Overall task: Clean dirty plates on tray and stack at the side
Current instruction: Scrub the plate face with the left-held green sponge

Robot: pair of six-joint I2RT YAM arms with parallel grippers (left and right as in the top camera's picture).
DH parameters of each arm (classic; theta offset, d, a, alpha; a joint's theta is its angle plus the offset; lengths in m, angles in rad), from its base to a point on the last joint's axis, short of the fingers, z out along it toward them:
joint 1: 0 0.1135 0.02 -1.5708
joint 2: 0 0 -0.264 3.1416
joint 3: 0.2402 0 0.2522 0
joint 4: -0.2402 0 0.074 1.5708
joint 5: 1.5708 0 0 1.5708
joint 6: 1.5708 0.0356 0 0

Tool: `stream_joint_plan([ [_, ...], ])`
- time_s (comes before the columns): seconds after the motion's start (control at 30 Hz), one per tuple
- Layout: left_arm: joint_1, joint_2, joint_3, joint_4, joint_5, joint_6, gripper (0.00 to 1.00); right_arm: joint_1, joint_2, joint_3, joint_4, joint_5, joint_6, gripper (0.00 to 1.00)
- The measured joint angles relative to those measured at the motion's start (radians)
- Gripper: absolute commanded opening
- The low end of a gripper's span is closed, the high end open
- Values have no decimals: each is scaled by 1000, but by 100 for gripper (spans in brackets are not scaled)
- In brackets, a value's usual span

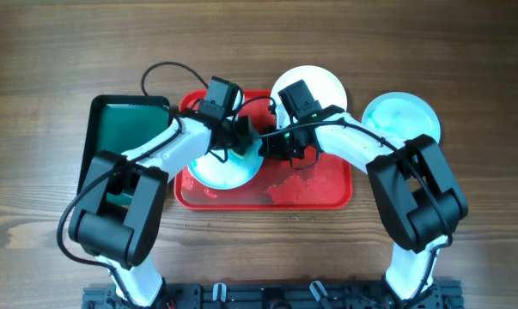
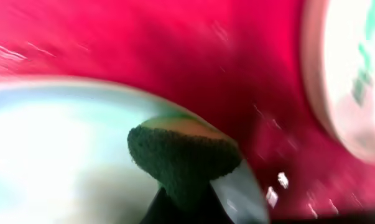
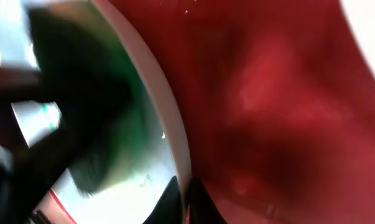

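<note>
Count for you: three plates, two trays, two arms.

Plate one, the pale aqua plate (image 1: 228,172), lies on the left half of the red tray (image 1: 327,184), at centre frame, with both tools over it. Plate two, the white plate (image 1: 314,81), sits at the tray's upper right corner and overlaps the rim. In the left wrist view the white plate (image 2: 355,74) shows green smears. Plate three, the second aqua plate (image 1: 405,116), is off the tray on the desk (image 1: 465,51), right of centre, just beside the white one. Each plate lies singly.

The dark green tray (image 1: 125,129) is just beside the red tray, toward the left of the frame.

Your left tool (image 1: 244,144) holds a dark green scrub pad (image 2: 184,158), which is pressed on the pale aqua plate near its edge. The fingers are too blurred to make out.

Your right tool (image 3: 186,200) is narrow, with a fingertip (image 3: 203,205) on either side of that same plate's rim, pinching it.

Wet specks show on the bare red tray floor right of the plate.

The desk is brown wood grain and fills the frame. A black rail (image 1: 259,296) runs along the bottom edge where the arms mount.
</note>
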Motion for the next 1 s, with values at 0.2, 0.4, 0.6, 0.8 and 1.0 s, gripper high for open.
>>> stream_joint_plan([
  [0.2, 0, 4, -2, -182, 190, 133, 4, 1, 0, -1, -5, -4, -1, 4],
  [0.4, 0, 4, 4, -379, 194, 300, 4, 7, 0, -2, -6, -15, -5, 4],
  [0.6, -23, -25, 22, -397, -76, 154, 4, 10, 0, -2, 6, -16, -3, 4],
  [0.8, -23, -25, 22, -393, -546, -40, 4, 10, 0, -2, 8, -18, -2, 4],
  [1.0, -20, -7, 3, -306, -719, -90, 4, 10, 0, -2, 7, -19, 0, 4],
])
